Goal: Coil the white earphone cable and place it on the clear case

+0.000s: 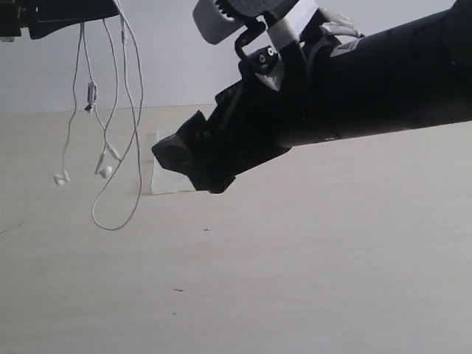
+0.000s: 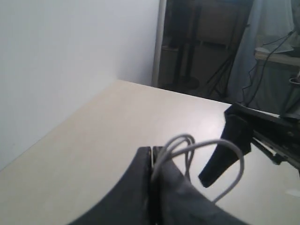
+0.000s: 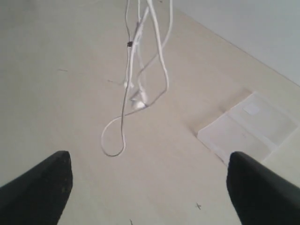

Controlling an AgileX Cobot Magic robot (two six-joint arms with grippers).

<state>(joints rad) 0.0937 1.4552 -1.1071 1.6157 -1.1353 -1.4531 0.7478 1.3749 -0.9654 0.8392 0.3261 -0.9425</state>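
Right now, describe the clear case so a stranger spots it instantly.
On the table, look near the far edge by the wall. The clear case lies flat: transparent, two panels, one crease, a small white label, unlike the dangling white earphone cable.

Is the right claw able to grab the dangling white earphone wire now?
Probably yes. The right gripper is open and faces the white earphone cable hanging from the shut left gripper. Nothing stands between them; the clear case lies off to the side.

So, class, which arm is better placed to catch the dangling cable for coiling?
Probably right: the right gripper is open, facing the hanging cable; the left gripper is shut on it.
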